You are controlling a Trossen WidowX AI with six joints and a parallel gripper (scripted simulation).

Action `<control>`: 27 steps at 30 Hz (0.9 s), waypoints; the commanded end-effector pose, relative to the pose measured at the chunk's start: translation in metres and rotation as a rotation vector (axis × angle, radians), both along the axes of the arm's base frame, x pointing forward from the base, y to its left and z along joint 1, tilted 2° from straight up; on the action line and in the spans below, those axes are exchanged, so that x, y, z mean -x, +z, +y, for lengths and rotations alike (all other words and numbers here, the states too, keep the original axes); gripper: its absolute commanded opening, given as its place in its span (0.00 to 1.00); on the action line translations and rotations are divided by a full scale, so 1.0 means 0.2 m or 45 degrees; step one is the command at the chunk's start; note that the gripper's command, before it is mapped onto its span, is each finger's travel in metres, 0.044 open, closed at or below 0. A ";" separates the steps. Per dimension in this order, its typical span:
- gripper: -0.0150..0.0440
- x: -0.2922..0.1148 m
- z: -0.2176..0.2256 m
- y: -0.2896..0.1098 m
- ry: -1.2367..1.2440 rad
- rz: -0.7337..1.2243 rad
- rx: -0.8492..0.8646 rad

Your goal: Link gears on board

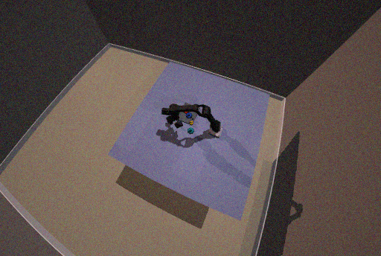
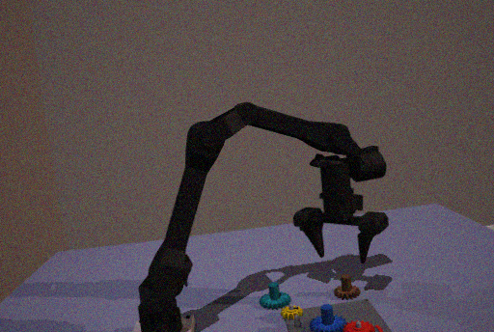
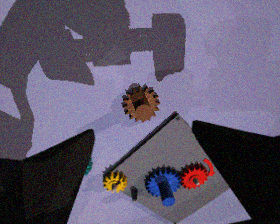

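Above table, claw (image 2: 343, 259) (image 3: 144, 129) open, fingers pointing down.

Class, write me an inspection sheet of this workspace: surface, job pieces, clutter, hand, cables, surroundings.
Surface: bluish-purple top.
Job pieces: blue gear on the grey board, beside the red gear; yellow gear at the board's edge, an empty peg between blue and yellow; teal gear and brown gear off the board.
Clutter: nothing seen.
Hand: open, above the table.
Cables: nothing seen.
Surroundings: plain walls, dim light.
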State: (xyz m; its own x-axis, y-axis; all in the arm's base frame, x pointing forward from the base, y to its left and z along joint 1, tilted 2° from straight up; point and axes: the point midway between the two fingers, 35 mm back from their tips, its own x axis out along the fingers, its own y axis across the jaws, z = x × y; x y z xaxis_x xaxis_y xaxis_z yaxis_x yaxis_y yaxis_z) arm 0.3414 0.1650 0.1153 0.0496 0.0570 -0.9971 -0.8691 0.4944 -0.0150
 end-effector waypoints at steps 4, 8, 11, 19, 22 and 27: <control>1.00 -0.02 0.01 -0.02 0.050 -0.009 0.007; 1.00 -0.02 0.01 -0.08 0.050 -0.009 0.007; 1.00 -0.02 0.01 -0.11 0.050 -0.009 0.007; 1.00 -0.03 0.01 -0.15 0.050 -0.009 0.007; 1.00 -0.03 0.01 -0.18 0.050 -0.009 0.007; 1.00 -0.03 0.02 -0.22 0.050 -0.009 0.007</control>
